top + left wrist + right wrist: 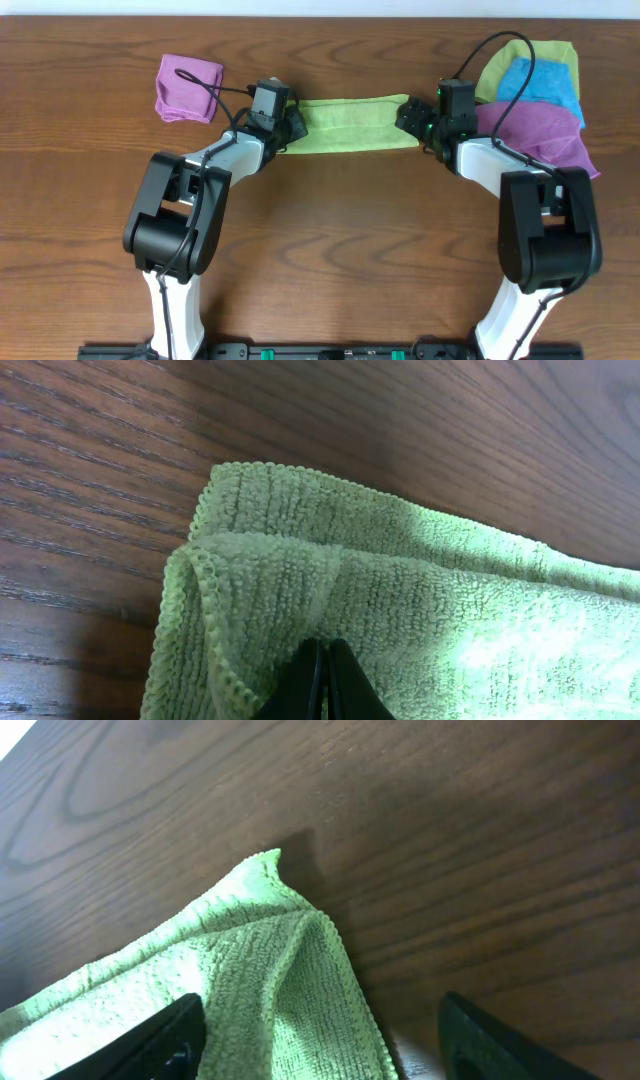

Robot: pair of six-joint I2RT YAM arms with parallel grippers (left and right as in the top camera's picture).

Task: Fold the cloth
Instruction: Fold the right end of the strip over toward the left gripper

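The lime-green cloth (350,122) lies as a folded strip on the desk (330,240), stretched between both arms. Left hand (322,665) is pinched tight on one end (the doubled-over corner). Right hand (320,1010) gapes wide over the other end, gripping nothing.

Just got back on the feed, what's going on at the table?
Both arms are at the lime-green cloth, which lies as a long folded strip on the table. The left pincer is shut on its end. The right pincer stands open at the other end, one finger over cloth, one over bare wood.
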